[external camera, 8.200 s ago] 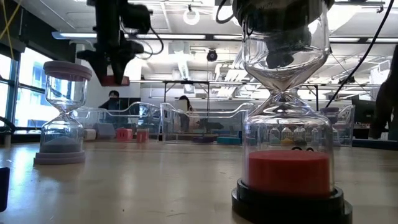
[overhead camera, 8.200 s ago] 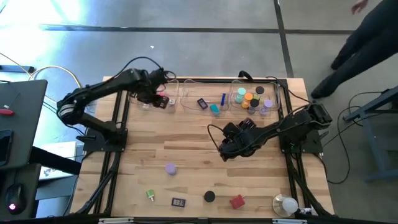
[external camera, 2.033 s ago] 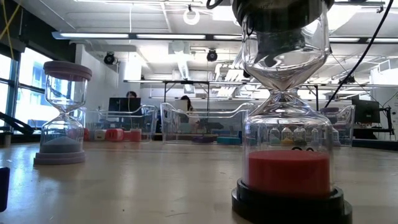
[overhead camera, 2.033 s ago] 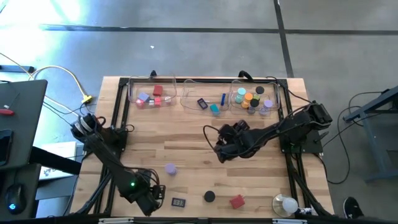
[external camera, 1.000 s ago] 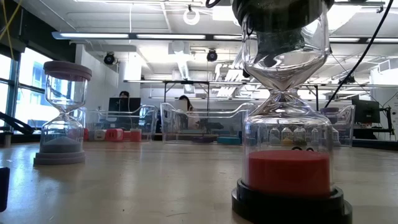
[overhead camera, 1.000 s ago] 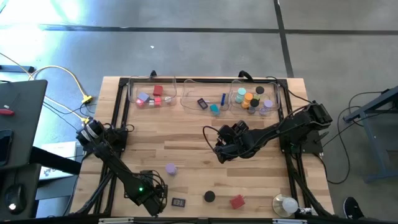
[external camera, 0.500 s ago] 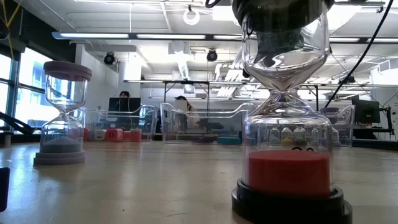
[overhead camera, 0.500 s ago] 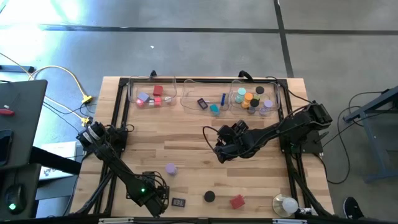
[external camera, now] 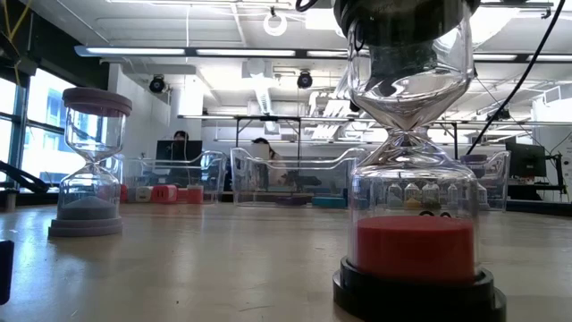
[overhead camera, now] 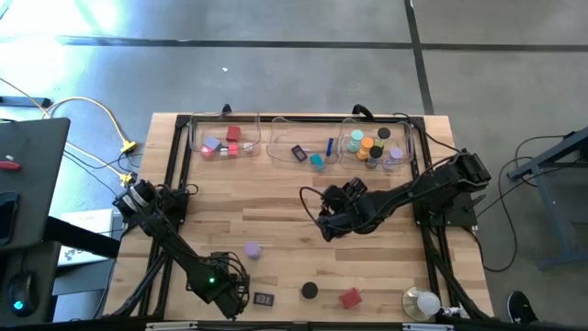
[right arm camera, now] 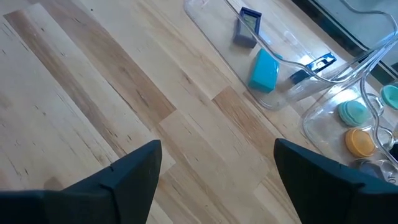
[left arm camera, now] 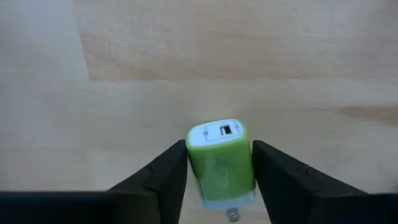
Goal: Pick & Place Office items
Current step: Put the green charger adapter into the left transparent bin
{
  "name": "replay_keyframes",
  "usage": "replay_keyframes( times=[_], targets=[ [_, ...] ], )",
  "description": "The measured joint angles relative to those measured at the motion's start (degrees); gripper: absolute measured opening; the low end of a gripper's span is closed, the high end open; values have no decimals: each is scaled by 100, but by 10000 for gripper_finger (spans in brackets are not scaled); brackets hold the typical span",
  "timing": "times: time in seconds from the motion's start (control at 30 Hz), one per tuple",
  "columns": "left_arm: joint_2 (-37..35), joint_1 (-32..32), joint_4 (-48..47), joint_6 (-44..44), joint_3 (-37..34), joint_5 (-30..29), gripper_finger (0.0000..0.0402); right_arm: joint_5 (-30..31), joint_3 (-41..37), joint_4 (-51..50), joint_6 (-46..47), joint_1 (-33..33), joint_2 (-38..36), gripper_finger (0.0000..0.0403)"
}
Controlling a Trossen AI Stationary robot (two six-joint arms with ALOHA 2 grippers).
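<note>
Down at the table's near-left corner, the left gripper seems clamped flank-to-flank on the green charger, its length running along the fingers.

My left arm is folded low over the table's near-left corner, its left gripper pointed down with both fingers pressed against a small green plug. My right arm reaches inward to the table's middle, right gripper hovering with fingers spread wide.
</note>
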Motion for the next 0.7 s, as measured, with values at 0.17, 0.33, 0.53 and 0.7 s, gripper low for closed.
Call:
replay_keyframes(
  times=[0.17, 0.33, 0.53, 0.7],
  targets=[
    [0, 26, -1, 381, -13, -10, 131, 0, 0, -1, 0, 2, 1, 300],
    [-77, 66, -206, 812, -24, -33, 120, 1, 0, -2, -1, 2, 0, 300],
    [-733, 68, -1058, 986, -23, -54, 122, -17, 0, -9, 0, 28, 0, 300],
    [-1858, 203, -1973, 993, -23, -494, 122, -19, 0, -11, 4, 101, 1, 300]
  ],
)
